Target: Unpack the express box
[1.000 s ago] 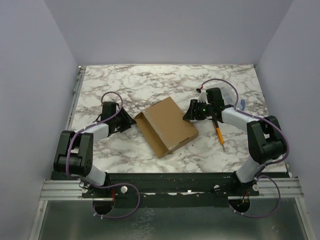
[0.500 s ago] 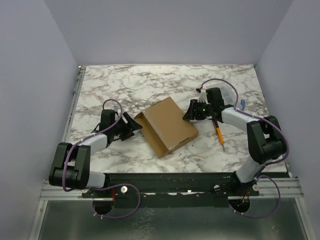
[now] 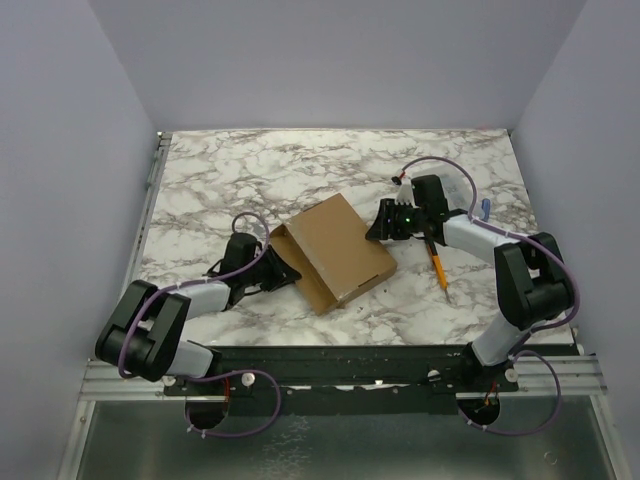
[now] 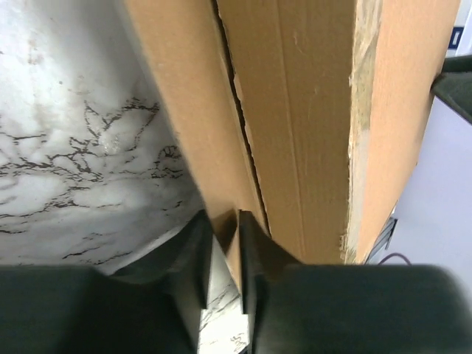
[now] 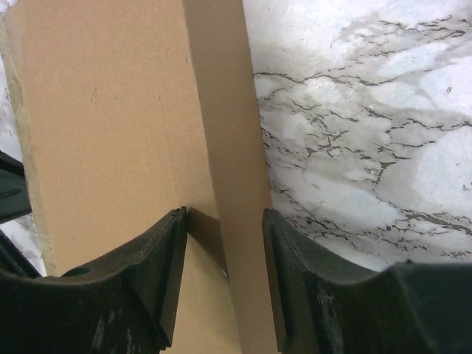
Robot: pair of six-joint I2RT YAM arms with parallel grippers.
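Swinging in from the left, the left hand (image 3: 283,272) now pinches a near-left flap of the box (image 3: 335,245), which lies central on the worktop (image 3: 230,170); the right hand (image 3: 386,222) straddles its far-right edge. Best to peel the flap up slowly, right hand pinning the box.

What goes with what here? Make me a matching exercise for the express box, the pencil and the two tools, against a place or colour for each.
Column one:
1. express box
2. pencil
3. left tool
4. right tool

Column two:
A. orange, lying flat to the right of the box
B. pinching a thin cardboard flap on the box's left side
C. brown, between both tools
D. straddling the box's right-hand wall

Pairs: 1-C, 2-A, 3-B, 4-D
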